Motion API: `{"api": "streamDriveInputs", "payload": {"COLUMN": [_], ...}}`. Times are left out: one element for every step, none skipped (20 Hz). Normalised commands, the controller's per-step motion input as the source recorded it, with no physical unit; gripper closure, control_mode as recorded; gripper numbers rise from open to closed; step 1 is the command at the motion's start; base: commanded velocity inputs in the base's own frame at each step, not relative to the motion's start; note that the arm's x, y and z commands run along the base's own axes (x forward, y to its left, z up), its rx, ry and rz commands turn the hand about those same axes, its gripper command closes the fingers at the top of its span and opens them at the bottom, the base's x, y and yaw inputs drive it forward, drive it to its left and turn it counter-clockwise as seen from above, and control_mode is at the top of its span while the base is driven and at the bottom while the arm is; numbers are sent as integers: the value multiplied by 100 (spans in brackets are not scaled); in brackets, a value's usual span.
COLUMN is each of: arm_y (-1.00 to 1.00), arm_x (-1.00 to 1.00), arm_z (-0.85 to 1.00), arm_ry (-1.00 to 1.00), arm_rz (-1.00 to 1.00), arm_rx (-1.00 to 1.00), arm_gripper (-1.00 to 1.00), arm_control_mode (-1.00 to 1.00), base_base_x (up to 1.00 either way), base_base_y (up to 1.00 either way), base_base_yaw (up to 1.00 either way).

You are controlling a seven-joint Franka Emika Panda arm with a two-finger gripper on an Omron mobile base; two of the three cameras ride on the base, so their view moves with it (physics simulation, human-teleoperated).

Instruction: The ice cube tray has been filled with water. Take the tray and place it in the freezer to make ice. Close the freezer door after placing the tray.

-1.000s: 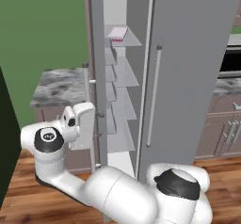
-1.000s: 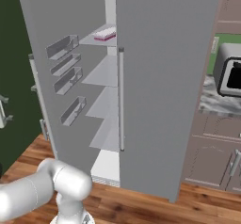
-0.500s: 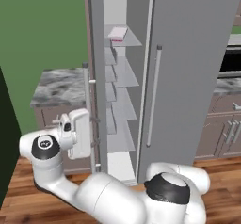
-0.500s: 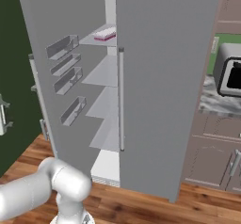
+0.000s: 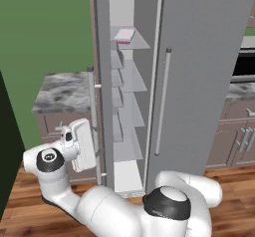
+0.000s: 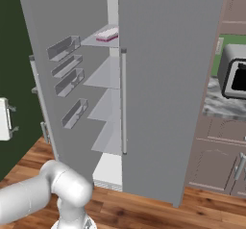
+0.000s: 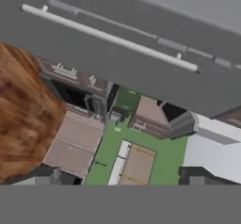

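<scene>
The ice cube tray (image 5: 124,34) (image 6: 106,34), a pale pink slab, lies on the top shelf inside the freezer (image 5: 130,106) (image 6: 109,83). The freezer door (image 5: 102,57) (image 6: 43,26) stands wide open, its inner bins (image 6: 63,47) facing the shelves. My hand (image 5: 81,144) hangs low on the door's outer side, left of its silver bar handle (image 5: 91,111). In the right base view my gripper (image 6: 13,118) sits at the left edge, apart from the door. In the hand view the gripper (image 7: 117,178) is open and holds nothing, facing the door's outer face (image 7: 117,65) and handle (image 7: 108,37).
The fridge's right door (image 5: 209,71) (image 6: 168,79) is shut, with a vertical handle (image 5: 163,101). A marble counter (image 5: 60,89) runs behind the open door. A dark-fronted appliance (image 6: 234,74) stands on the right counter. A dark wall (image 5: 7,146) is close at my left.
The arm has sunk a little, bringing my hand lower beside the door's outer face. The tray and the door have not moved.
</scene>
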Motion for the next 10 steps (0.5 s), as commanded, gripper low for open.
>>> {"api": "streamDriveInputs", "payload": {"arm_y": [7, 7, 7, 6, 4, 2, 1, 2, 4, 4], "arm_x": [36, 35, 35, 35, 38, 41, 42, 43, 44, 44], "arm_z": [-23, -23, -22, -21, -21, -19, -19, -18, -16, -14], "arm_ry": [12, 12, 11, 11, 10, 10, 10, 10, 10, 11], "arm_rz": [13, 13, 14, 14, 14, 14, 14, 14, 13, 13], "arm_rx": [-6, -5, -5, -5, -4, -3, -2, -2, -1, -1], "arm_gripper": [-100, -100, -100, -100, -100, -100, -100, -100, -100, -100], "arm_control_mode": [-100, -100, -100, -100, -100, -100, -100, -100, -100, -100], "base_base_x": [0, 0, 0, 0, 0, 0, 0, 0, 0, 0], "base_base_y": [0, 0, 0, 0, 0, 0, 0, 0, 0, 0], "base_base_yaw": [0, 0, 0, 0, 0, 0, 0, 0, 0, 0]}}
